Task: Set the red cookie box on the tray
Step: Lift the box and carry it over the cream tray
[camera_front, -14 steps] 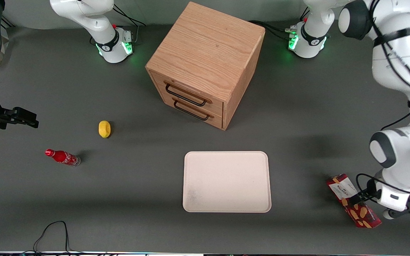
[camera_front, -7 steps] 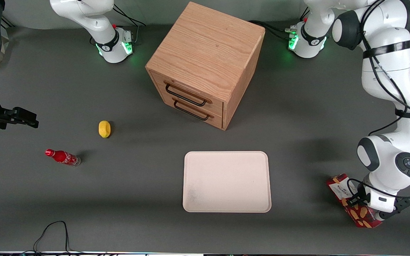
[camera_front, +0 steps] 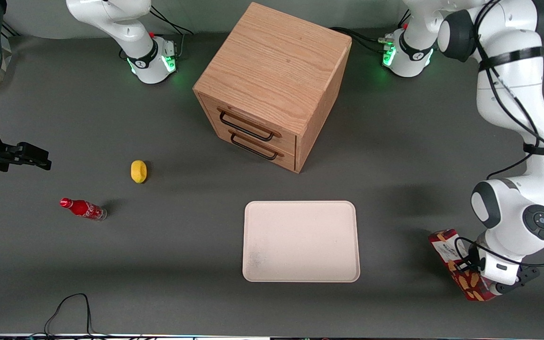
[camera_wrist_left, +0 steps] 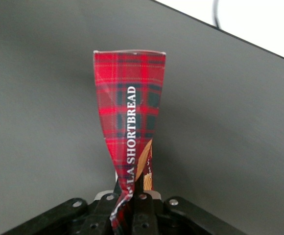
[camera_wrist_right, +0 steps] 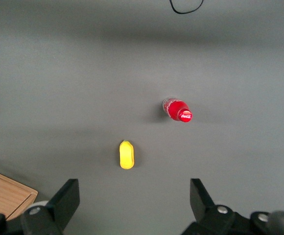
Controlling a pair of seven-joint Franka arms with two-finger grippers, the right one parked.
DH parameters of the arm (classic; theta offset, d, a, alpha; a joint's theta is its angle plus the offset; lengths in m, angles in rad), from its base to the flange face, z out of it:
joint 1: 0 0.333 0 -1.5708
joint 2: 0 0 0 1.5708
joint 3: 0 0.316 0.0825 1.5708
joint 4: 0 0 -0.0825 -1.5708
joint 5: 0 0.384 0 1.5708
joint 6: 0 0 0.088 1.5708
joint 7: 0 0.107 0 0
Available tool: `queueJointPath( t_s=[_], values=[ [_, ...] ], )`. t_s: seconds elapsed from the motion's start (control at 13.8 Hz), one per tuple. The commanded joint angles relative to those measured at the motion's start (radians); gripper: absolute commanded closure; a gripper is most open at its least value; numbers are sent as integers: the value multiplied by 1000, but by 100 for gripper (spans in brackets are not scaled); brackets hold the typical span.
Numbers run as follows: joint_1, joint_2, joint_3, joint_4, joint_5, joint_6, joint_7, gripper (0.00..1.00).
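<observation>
Dark grey table mat (camera_front: 158, 250) throughout; gripper (camera_front: 466, 268) clamped on long narrow tartan-red cookie box (camera_front: 456, 264), well apart from large flat pale cream tray (camera_front: 300, 241) toward working arm's end; best lifted level, carried over tray, lowered flat within low rim

The working arm's wrist covers the middle of the red cookie box (camera_front: 458, 264) in the front view, hiding the gripper (camera_front: 466, 270) fingertips there. In the left wrist view, the box (camera_wrist_left: 130, 127) rises from between the gripper's (camera_wrist_left: 131, 203) dark fingers. Near the box, its label lettering stays too small to read from the front.
</observation>
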Motion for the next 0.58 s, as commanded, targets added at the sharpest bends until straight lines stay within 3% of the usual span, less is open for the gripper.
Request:
queueJointPath(
  t_s=[0.0, 0.29, 0.51],
  values=[
    [-70, -130, 15, -20, 3, -143, -11, 100],
    [-181, -181, 1, 58, 16, -281, -13, 100],
    [-234, -170, -90, 100, 85, -300, -19, 100]
  ],
)
